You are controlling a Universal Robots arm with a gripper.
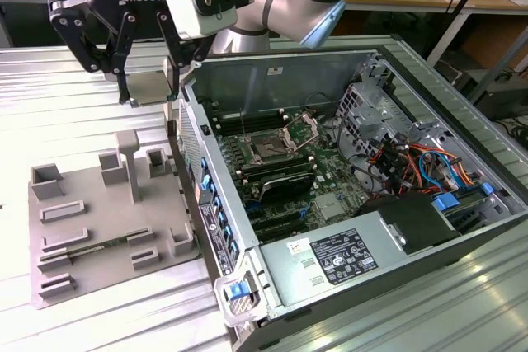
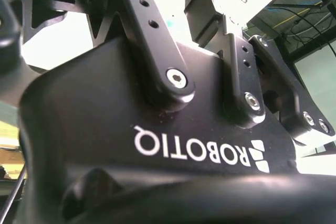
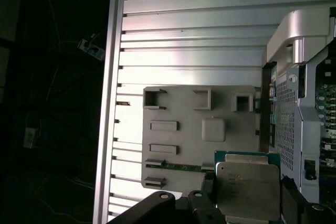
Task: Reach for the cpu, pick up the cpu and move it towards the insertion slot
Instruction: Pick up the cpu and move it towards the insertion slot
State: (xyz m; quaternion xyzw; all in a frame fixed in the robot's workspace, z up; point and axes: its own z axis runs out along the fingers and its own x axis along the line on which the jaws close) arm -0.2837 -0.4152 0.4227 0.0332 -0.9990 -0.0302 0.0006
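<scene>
The cpu [image 1: 152, 86], a flat silvery square chip, hangs in the air above the grey tray, just outside the computer case's wall on the exterior view's left. My gripper [image 1: 151, 93] is shut on it, one black finger on each side. In the first wrist view the cpu [image 3: 247, 190] shows its shiny metal top and green rim between the fingers [image 3: 207, 200]. The insertion slot [image 1: 270, 148], a square socket with a dark centre, lies inside the case on the motherboard, its metal bracket [image 1: 302, 130] hinged up. The gripper's black housing [image 2: 173, 145] is close up in the second wrist view.
A grey plastic tray [image 1: 107, 220] with raised frames and a post [image 1: 129, 162] sits below the gripper on the slatted metal table [image 1: 49, 121]. The open computer case [image 1: 272, 68] holds memory slots, cables and a power supply [image 1: 342, 257]. The table's edge [image 3: 107, 103] borders dark floor.
</scene>
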